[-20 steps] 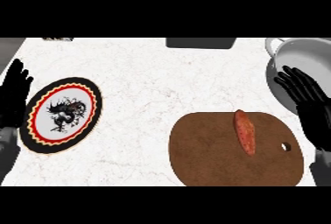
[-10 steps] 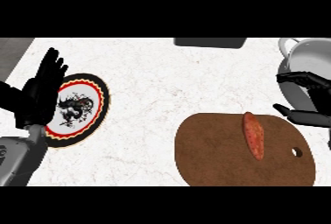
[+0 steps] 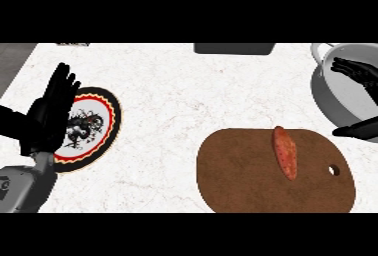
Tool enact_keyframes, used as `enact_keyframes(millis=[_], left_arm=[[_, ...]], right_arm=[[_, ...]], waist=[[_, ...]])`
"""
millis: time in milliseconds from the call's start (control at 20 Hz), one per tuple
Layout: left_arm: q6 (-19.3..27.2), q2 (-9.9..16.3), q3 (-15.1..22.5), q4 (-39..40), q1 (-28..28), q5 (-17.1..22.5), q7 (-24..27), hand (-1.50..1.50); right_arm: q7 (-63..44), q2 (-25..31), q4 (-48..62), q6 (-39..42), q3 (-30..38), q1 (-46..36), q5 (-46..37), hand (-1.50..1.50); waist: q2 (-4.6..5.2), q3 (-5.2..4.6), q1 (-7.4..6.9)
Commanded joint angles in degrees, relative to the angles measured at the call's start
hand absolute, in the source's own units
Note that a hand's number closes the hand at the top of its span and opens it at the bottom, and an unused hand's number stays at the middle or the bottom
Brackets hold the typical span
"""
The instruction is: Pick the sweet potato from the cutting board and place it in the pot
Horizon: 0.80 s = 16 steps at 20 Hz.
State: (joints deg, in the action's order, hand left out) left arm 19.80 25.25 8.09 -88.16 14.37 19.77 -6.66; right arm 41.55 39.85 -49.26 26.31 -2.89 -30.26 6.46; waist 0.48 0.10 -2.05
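Note:
A long orange sweet potato [image 3: 285, 152] lies on the brown round cutting board [image 3: 251, 180] at the lower right. The grey pot [image 3: 334, 102] stands at the right edge, just beyond the board. My right hand [image 3: 357, 72] is open in front of the pot, fingers spread over its inside, thumb [image 3: 357, 130] lower down near the board's far right corner. It is apart from the sweet potato. My left hand [image 3: 49, 112] is open at the left, fingers up, over a plate.
A round plate [image 3: 94, 131] with a red and black rim and a dark dragon figure lies at the left, partly under my left hand. A dark object [image 3: 233, 48] sits at the counter's far edge. White marbled counter lies between plate and board.
The view has shifted, so plate, board and pot now sit further right. My left hand rose over the plate. My right hand now is open in front of the pot.

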Motion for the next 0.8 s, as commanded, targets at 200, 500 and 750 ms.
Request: enact_keyframes(millis=[200, 500, 750], left_arm=[[-0.21, 0.5, -0.38, -3.33, -2.9, -0.43, -0.5, 0.0], [2.82, -2.42, 0.84, -2.23, -1.54, -3.12, -0.7, 0.0], [-2.53, -0.02, -2.97, -2.22, -2.47, -0.52, -1.23, 0.0]], right_arm=[[-4.21, 7.56, -6.07, 11.32, -12.4, -5.02, -10.79, -1.5], [-11.94, 7.05, -18.07, 9.95, -20.78, -5.37, -17.84, -1.5], [-15.5, 5.08, -17.52, 13.81, -22.04, -6.53, -20.41, -1.5]], waist=[[-0.59, -0.14, 0.37], [-0.79, -0.16, 2.33], [-0.46, -0.12, 1.53]])
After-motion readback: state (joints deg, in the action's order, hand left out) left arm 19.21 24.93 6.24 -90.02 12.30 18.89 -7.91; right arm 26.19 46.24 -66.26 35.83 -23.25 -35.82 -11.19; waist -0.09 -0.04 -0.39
